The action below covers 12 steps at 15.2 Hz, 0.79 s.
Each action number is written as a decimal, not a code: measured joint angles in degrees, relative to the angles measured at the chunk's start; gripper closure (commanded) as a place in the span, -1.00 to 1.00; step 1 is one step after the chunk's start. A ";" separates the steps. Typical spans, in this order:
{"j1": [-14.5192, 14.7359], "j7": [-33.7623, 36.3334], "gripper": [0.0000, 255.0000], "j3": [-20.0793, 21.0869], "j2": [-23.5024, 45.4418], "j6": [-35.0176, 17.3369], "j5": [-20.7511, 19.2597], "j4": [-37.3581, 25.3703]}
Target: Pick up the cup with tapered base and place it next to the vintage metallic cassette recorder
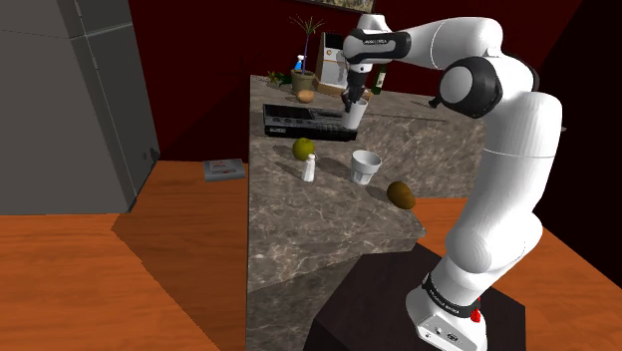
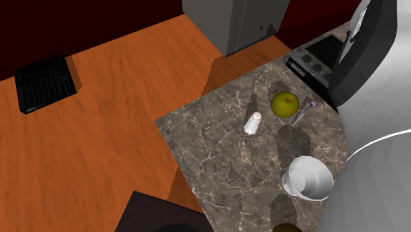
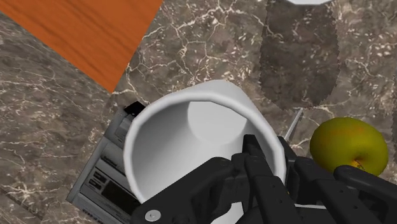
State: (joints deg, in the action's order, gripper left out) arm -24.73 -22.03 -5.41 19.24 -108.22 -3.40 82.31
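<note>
The dark stand [image 1: 371, 299] sits closest, at the shoulder view's lower right, with orange wooden floor [image 1: 120, 269] spreading round it. Beyond it runs the long grey-brown marbled bench [image 1: 299, 234], and the white arm [image 1: 508, 150] rises from the stand and bends across it toward the far end. There the cassette recorder [image 1: 297, 120] lies flat, a dark box with a row of keys along its edge; in the wrist view its pale front [image 3: 105, 181] peeks from under the cup. The hand [image 1: 353, 98] is pinching the white cup [image 1: 354, 116] by its wall, one black finger inside the rim and one outside, as the wrist view [image 3: 267, 156] shows plainly over the cup's open mouth [image 3: 184, 140]. The cup hangs at the recorder's end toward the shoulder view's right; I cannot tell whether its base is off the bench. A second cup [image 1: 366, 167], also white, stands upright nearer the stand, well apart from the recorder. A yellow-green apple [image 1: 304, 149] rests just in front of the recorder, a brown fruit [image 1: 402, 193] lies near the bench's edge, and a small white shaker [image 1: 309, 171] stands just beside the apple.
</note>
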 measured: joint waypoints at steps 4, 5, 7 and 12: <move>0.11 0.36 1.00 0.04 0.15 -3.11 -0.09 2.99; 0.08 0.36 1.00 0.03 0.25 -3.77 -0.09 3.55; 0.02 0.37 1.00 0.01 0.39 -5.26 -0.09 4.89; 0.08 0.71 1.00 0.04 0.99 -8.93 -0.17 7.98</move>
State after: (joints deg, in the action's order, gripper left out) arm -24.65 -21.32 -5.37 20.23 -117.15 -3.57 90.29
